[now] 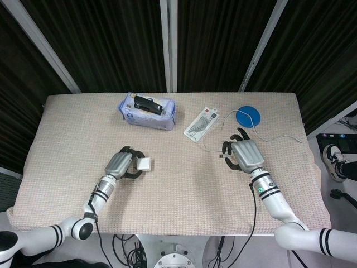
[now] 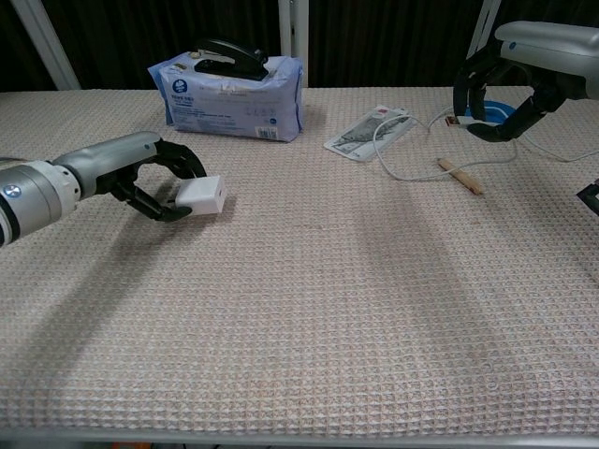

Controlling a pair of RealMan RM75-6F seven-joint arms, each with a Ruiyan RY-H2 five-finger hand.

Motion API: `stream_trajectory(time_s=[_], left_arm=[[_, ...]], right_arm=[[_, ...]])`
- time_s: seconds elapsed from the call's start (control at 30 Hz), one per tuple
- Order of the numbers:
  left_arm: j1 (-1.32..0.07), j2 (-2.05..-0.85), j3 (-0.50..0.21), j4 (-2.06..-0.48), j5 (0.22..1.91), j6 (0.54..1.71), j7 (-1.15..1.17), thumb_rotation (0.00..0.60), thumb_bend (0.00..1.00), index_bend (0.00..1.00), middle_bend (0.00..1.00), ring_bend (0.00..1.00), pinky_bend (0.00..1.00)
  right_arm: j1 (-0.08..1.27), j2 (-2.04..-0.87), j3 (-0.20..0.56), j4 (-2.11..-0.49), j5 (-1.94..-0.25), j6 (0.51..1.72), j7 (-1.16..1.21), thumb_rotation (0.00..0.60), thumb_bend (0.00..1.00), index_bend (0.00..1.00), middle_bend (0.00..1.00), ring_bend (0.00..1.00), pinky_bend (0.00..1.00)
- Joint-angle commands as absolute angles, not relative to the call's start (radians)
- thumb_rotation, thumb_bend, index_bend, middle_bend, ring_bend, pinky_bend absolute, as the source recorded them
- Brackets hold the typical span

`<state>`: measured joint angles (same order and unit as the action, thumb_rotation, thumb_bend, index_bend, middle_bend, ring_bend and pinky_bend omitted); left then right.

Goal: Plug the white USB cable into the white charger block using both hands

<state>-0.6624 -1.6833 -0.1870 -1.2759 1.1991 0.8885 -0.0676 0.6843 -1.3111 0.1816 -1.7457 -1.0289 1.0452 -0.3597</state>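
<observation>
The white charger block (image 1: 144, 163) (image 2: 202, 195) is tilted and slightly off the cloth, and my left hand (image 1: 121, 164) (image 2: 140, 170) grips it between curled fingers at the left of the table. The white USB cable (image 1: 268, 138) (image 2: 404, 174) loops over the cloth at the right. Its plug end (image 2: 453, 119) is pinched in the fingertips of my right hand (image 1: 244, 153) (image 2: 524, 67), which hovers above the table. The plug is partly hidden under that hand in the head view. The two hands are far apart.
A blue wipes pack (image 1: 146, 110) (image 2: 232, 95) with a black clip on top lies at the back. A flat printed packet (image 1: 202, 123) (image 2: 369, 131), a blue disc (image 1: 247, 116) and a small wooden stick (image 2: 460, 175) lie near the cable.
</observation>
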Motion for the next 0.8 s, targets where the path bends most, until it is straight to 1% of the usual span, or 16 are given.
stream_trajectory(time_s=[0.03,0.2,0.33,0.43,0.6,0.8], left_arm=[[-0.645,-1.672,-0.195,-1.300,1.240,0.936,-0.119,0.598,0.38,0.50,0.44,0.20,0.11],[-0.639,-1.648,-0.209,-1.362,1.252,0.989,-0.080,0.567,0.38,0.50,0.44,0.20,0.11],[-0.646,-1.618,-0.225,-1.442,1.226,1.007,0.013,0.540,0.38,0.50,0.44,0.20,0.10],[-0.657,-1.600,-0.241,-1.495,1.199,1.014,0.081,0.538,0.38,0.50,0.44,0.20,0.10],[-0.677,-1.577,-0.264,-1.565,1.158,1.031,0.181,0.539,0.38,0.50,0.44,0.20,0.10],[-0.703,-1.553,-0.273,-1.628,1.108,1.043,0.303,0.529,0.38,0.50,0.44,0.20,0.10]], right_arm=[[0.693,-1.304,0.188,-1.764,-1.019,1.023,-0.348,0.600,0.33,0.59,0.56,0.22,0.06],[0.735,-1.310,0.203,-1.795,-0.992,0.969,-0.361,0.600,0.33,0.59,0.56,0.22,0.06],[0.796,-1.333,0.227,-1.800,-0.915,0.918,-0.398,0.600,0.33,0.59,0.56,0.22,0.06],[0.848,-1.360,0.243,-1.791,-0.841,0.897,-0.439,0.600,0.33,0.59,0.56,0.23,0.06],[0.921,-1.409,0.267,-1.768,-0.732,0.896,-0.487,0.600,0.33,0.59,0.56,0.23,0.06],[0.995,-1.461,0.288,-1.739,-0.636,0.915,-0.528,0.600,0.33,0.59,0.56,0.23,0.06]])
